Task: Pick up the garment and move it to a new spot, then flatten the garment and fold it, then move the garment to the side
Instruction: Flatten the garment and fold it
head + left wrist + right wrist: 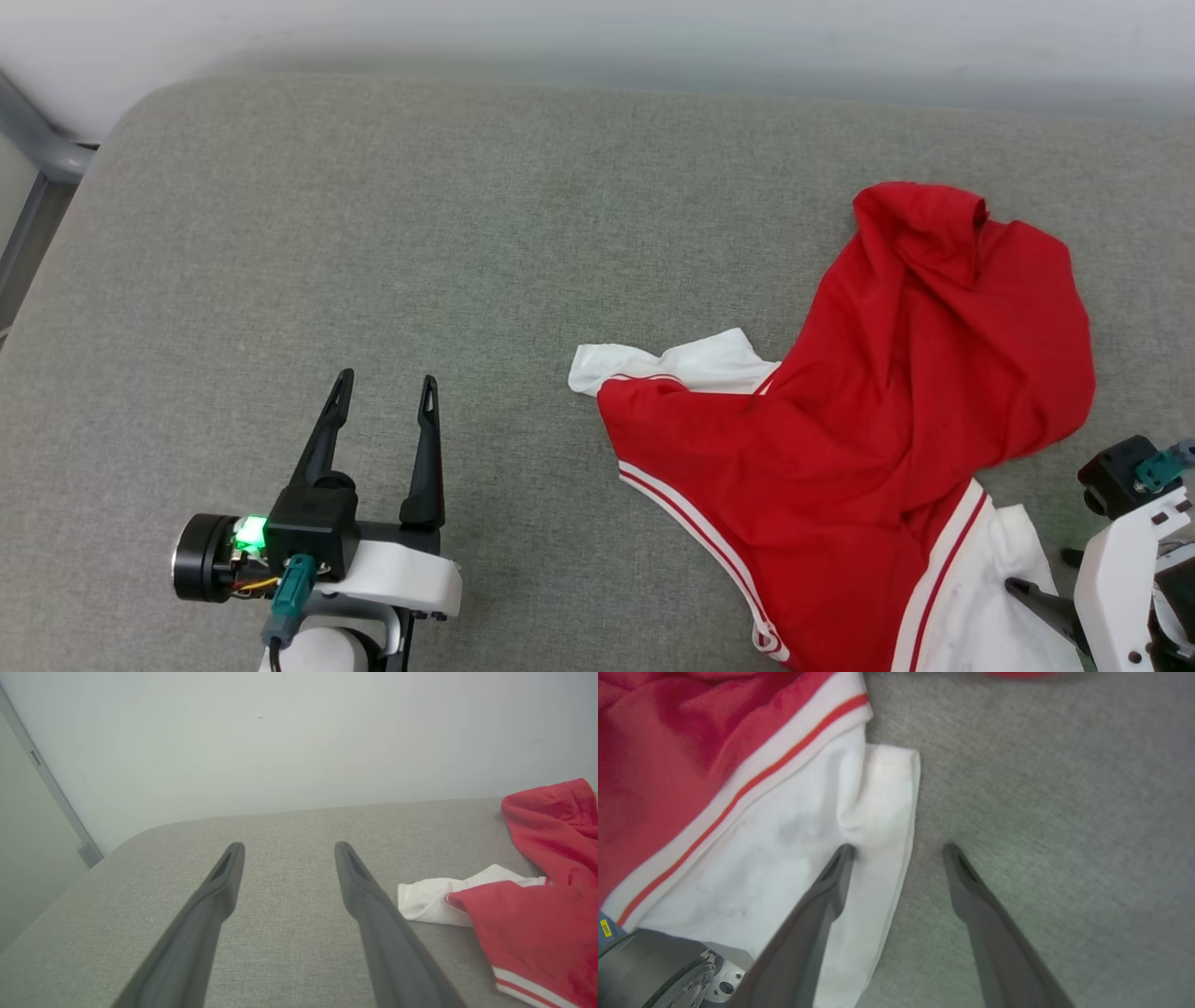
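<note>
Left tool (388,378) hovered with its two dark fingers spread apart and nothing between them, over the bare left part of the worktop (373,233). A green light (247,534) glowed on its wrist. In the left wrist view the fingers pointed across the grey cloth toward the wall (280,742).

The right tool (900,847) was also spread wide and gripped nothing. In the right wrist view its left finger (831,882) lay over a white sleeve (784,835), with the tip at a crease in the cloth. Whether it pressed on the sleeve could not be told. Its other finger (971,891) stood over bare surface, and the sleeve's hem ran between the two.

The garment (887,420) lay crumpled on the right part of the worktop, well apart from the left tool. It was red, with white and red striped trim. Its top was bunched into folds, and its lower part ran out of the bottom of the head view. A second white sleeve (672,364) stuck out toward the middle of the surface.

The worktop was padded and covered in grey woven cloth, with a rounded far-left corner. A plain pale wall rose behind it. A grey metal strip (37,140) ran aslant beside that corner.
</note>
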